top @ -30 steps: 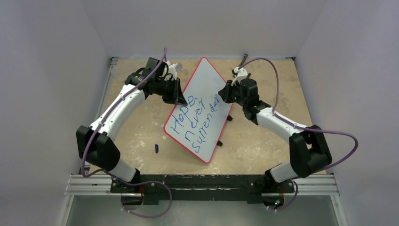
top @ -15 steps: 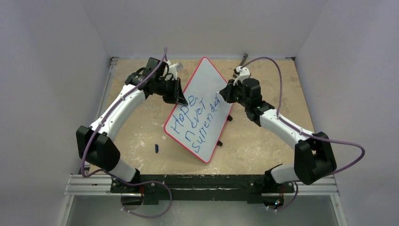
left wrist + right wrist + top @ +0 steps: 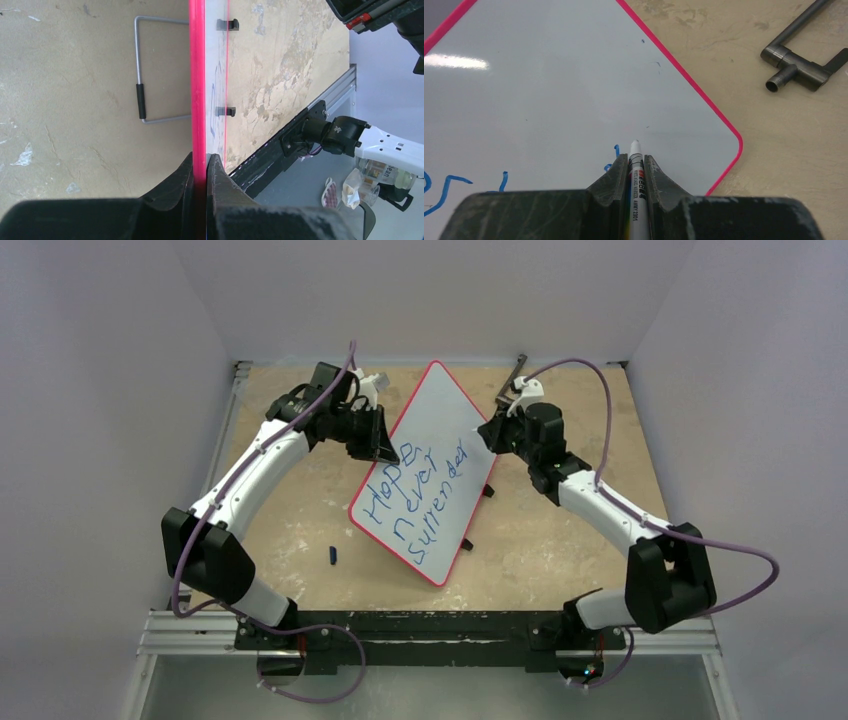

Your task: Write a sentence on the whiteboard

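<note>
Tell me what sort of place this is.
Likely a robotics lab work cell: plain white walls box in a scuffed tan table, two arms are bolted to an aluminium rail, and a whiteboard sits between them.

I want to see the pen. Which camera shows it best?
Right wrist view: the pen sits close up in the right gripper, tip over the whiteboard. The top view shows only its tip, and the left wrist view doesn't show it.

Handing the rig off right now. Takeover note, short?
Left pincer: shut on the whiteboard at its red left rim.
Right pincer: shut on the marker, tip over blank board near its right corner; contact unclear.
Done: the sentence, blue, three slanted lines, reads "Hope never surrender"; final letter unclear.
Left: confirm the ending, then park the marker and release the board.
</note>
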Motion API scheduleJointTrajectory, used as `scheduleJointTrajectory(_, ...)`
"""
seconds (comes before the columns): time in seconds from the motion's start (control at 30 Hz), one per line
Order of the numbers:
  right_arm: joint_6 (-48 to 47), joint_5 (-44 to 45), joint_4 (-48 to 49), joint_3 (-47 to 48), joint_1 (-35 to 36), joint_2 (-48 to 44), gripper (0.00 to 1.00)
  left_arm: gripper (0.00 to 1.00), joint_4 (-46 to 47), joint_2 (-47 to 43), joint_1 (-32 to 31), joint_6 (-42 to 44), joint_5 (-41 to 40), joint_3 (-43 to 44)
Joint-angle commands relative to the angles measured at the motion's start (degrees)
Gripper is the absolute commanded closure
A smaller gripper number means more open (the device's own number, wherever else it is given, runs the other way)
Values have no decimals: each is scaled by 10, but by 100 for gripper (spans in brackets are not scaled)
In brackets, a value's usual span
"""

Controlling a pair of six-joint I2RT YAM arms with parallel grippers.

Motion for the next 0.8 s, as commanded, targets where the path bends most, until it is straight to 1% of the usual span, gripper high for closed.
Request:
scheduleJointTrajectory(0.0, -3, -11, 14, 13, -8, 15, 100, 100, -23, 3, -16, 77, -93, -6)
scheduleJointTrajectory(0.77, 3, -42, 28, 51, -15, 71, 100, 100, -22, 4, -16, 77, -95, -6)
